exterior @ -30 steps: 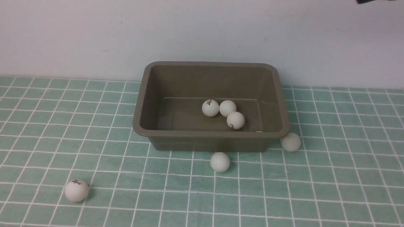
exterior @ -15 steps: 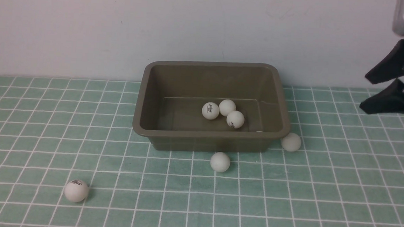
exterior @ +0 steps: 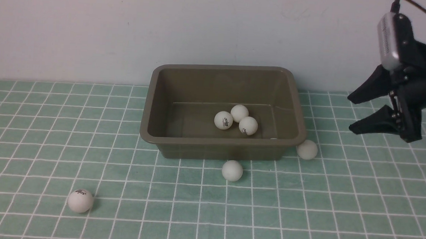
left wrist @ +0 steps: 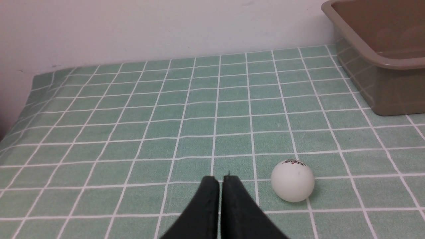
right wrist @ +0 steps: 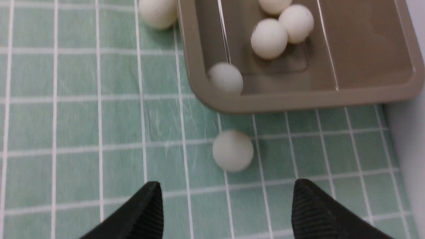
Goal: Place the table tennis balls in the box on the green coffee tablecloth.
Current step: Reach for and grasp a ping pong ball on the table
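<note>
1. Far left first: the left gripper [left wrist: 219, 181] sits low over the green coffee tablecloth [left wrist: 132, 116]. Its black fingers are pressed together with nothing between them, and they point straight ahead at the wall [left wrist: 132, 26].
2. Just beside those tips, on the box side, sits the printed ball [left wrist: 293, 181]. It is clear of the fingers, with its logo up. Only the left wrist view shows the fingers pressed together.
3. Well ahead of that gripper and off to its right is the box [exterior: 219, 141]. It stands open side up, its long axis running left to right along the wall, one short end facing the right gripper.
4. On the box floor, right of centre, lies the huddle of three table tennis balls [exterior: 239, 113], packed close together.
5. Now the corner ball [right wrist: 225, 78]. The front view gives only a white sliver over the rim at the near right corner. The right wrist view shows it whole, tucked against the corner wall.
6. Outside the box, the front ball [exterior: 232, 170] rests on the cloth just in front of the near long wall.
7. The loose ball [right wrist: 232, 151] lies just outside the near right corner. The right wrist view shows a gap to the box. It sits ahead of the right gripper, in line with the space between its fingers, touching neither.
8. On the right, the right gripper [exterior: 350, 114] is spread wide and empty. It hangs in the air right of the box, fingers aimed left and slightly down, one above the other in the front view. The silver wrist camera [exterior: 389, 41] rides on top.
</note>
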Robot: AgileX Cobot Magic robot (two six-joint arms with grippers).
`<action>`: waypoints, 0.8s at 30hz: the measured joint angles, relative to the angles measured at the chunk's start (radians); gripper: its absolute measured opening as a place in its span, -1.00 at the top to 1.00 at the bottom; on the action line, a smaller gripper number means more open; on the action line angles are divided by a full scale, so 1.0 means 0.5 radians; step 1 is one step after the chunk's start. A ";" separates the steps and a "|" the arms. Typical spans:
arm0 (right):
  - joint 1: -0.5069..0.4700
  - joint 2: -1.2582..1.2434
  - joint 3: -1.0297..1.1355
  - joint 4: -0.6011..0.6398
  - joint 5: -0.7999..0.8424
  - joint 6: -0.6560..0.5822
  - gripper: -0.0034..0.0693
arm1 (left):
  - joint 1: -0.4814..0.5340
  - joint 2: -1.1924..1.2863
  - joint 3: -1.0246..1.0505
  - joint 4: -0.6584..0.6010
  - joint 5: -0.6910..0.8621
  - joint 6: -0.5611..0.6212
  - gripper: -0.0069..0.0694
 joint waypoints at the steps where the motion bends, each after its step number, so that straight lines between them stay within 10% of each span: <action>1: 0.000 0.068 0.000 0.061 -0.009 -0.059 -0.39 | 0.000 0.000 0.000 0.000 0.000 0.000 0.83; 24: 0.019 0.516 0.000 0.559 -0.331 -0.293 -0.39 | 0.000 0.000 0.000 0.000 0.000 0.000 0.83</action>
